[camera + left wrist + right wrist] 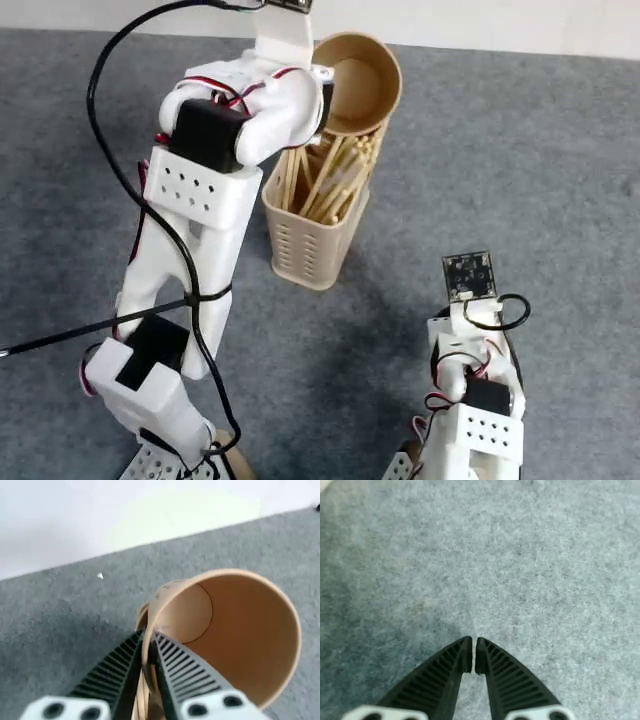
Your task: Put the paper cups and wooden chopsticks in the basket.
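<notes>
I've got a paper cup (240, 640) here, kraft-brown, matt and smooth inside, its wall nipped between the dull black ribbed plastic fingers (175, 665) of my left gripper (148, 636). The right gripper (473, 647) has the same grooved black plastic. I can see pale bare-wood chopsticks (335, 180) in a beige plastic basket (305, 250) with smooth, faintly shiny, perforated walls. The table cover (530, 555) looks like grey, fuzzy, felt-like cloth, and the arm shells (195, 200) are white matt plastic.

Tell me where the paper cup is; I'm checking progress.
High view: the paper cup is tilted over the basket of chopsticks, its rim pinched by the left tool.
</notes>
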Robot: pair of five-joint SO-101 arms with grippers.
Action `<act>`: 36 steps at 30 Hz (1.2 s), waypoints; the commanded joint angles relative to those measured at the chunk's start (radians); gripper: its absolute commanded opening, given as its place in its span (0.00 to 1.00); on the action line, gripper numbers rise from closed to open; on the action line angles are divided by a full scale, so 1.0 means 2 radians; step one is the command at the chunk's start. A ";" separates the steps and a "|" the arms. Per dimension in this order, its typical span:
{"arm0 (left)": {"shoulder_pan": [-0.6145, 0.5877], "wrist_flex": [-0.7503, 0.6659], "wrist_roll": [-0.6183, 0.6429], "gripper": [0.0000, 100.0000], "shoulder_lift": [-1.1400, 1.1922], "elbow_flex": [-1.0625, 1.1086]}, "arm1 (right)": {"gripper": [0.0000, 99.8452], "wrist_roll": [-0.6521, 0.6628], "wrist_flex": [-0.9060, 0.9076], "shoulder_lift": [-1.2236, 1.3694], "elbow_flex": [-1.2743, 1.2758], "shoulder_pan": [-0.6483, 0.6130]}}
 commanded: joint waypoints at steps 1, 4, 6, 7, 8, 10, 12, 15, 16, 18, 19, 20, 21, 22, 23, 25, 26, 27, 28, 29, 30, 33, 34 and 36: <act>0.006 0.037 0.025 0.01 -0.005 -0.019 | 0.03 0.004 -0.011 -0.007 0.030 -0.001; 0.005 0.051 0.025 0.01 -0.007 -0.019 | 0.03 0.004 -0.011 -0.007 0.030 -0.001; 0.000 0.048 0.025 0.01 -0.007 -0.019 | 0.03 0.004 -0.011 -0.007 0.030 -0.001; -0.003 0.048 0.024 0.02 -0.006 -0.019 | 0.03 0.004 -0.011 -0.007 0.030 -0.001; -0.007 0.048 0.023 0.05 -0.003 -0.019 | 0.03 0.004 -0.011 -0.007 0.030 -0.001; -0.011 0.033 0.022 0.15 -0.003 -0.016 | 0.03 0.004 -0.011 -0.007 0.030 -0.001; -0.018 0.018 0.022 0.24 -0.003 -0.019 | 0.03 0.004 -0.011 -0.007 0.030 -0.001; -0.036 -0.035 -0.012 0.24 -0.003 -0.020 | 0.03 0.004 -0.011 -0.007 0.030 -0.001; -0.045 -0.054 -0.031 0.22 -0.005 -0.020 | 0.03 0.004 -0.011 -0.007 0.030 -0.001; -0.062 -0.074 -0.050 0.19 -0.008 -0.020 | 0.03 0.004 -0.011 -0.007 0.030 -0.001; -0.069 -0.072 -0.054 0.17 -0.009 -0.021 | 0.03 0.004 -0.011 -0.007 0.030 -0.001; -0.075 -0.071 -0.058 0.17 -0.012 -0.029 | 0.03 0.004 -0.011 -0.007 0.030 -0.001; -0.083 -0.066 -0.058 0.17 -0.018 -0.037 | 0.03 0.004 -0.011 -0.007 0.030 -0.001; -0.090 -0.051 -0.060 0.17 -0.026 -0.046 | 0.03 0.003 -0.011 -0.007 0.030 -0.001; -0.093 -0.034 -0.060 0.17 -0.034 -0.053 | 0.03 0.003 -0.011 -0.007 0.030 0.000; -0.093 0.021 -0.060 0.16 -0.063 -0.072 | 0.03 0.002 -0.011 -0.007 0.030 0.002; -0.091 0.052 -0.061 0.16 -0.079 -0.083 | 0.03 0.002 -0.011 -0.007 0.030 0.002; -0.082 0.079 -0.061 0.16 -0.097 -0.089 | 0.03 0.002 -0.011 -0.007 0.029 0.002; -0.071 0.104 -0.066 0.16 -0.113 -0.094 | 0.03 0.002 -0.011 -0.007 0.028 0.002; -0.062 0.122 -0.079 0.16 -0.127 -0.092 | 0.03 0.002 -0.010 -0.007 0.028 0.002; -0.053 0.133 -0.094 0.16 -0.138 -0.089 | 0.03 0.002 -0.010 -0.007 0.027 0.002; -0.053 0.110 -0.115 0.16 -0.140 -0.043 | 0.03 0.002 -0.010 -0.007 0.027 0.002; -0.056 0.082 -0.114 0.16 -0.131 -0.021 | 0.03 0.002 -0.010 -0.007 0.028 0.002; -0.057 0.024 -0.114 0.16 -0.108 0.023 | 0.03 0.002 -0.010 -0.007 0.030 0.000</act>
